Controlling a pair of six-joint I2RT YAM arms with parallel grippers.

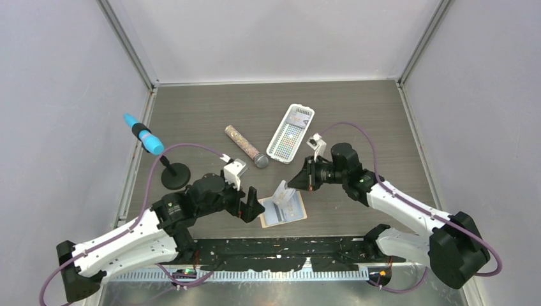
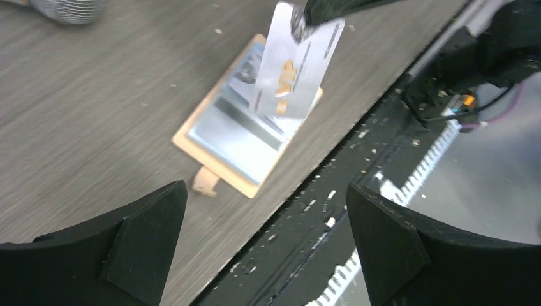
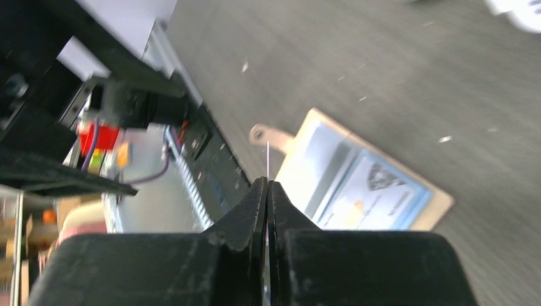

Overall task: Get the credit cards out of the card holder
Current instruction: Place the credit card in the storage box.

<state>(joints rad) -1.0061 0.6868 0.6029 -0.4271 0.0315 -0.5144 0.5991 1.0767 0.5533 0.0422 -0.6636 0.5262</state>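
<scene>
The tan card holder (image 1: 295, 210) lies open on the table near the front edge, its small tab (image 2: 205, 180) pointing toward the arms. A silver credit card (image 2: 296, 64) with gold lettering stands tilted up over it. My right gripper (image 1: 295, 182) is shut on the card's top edge, and the card shows edge-on as a thin line (image 3: 268, 159) in the right wrist view. Whether its lower end is still in a pocket I cannot tell. A second card with a blue border (image 3: 376, 194) lies in the holder (image 3: 306, 137). My left gripper (image 1: 250, 207) hangs open just left of the holder, holding nothing.
A glittery tube (image 1: 245, 146) and a white slotted basket (image 1: 291, 132) lie behind the holder. A blue cylinder (image 1: 143, 135) stands tilted on a black round base (image 1: 175, 175) at the left. A black strip (image 1: 281, 248) runs along the table's near edge.
</scene>
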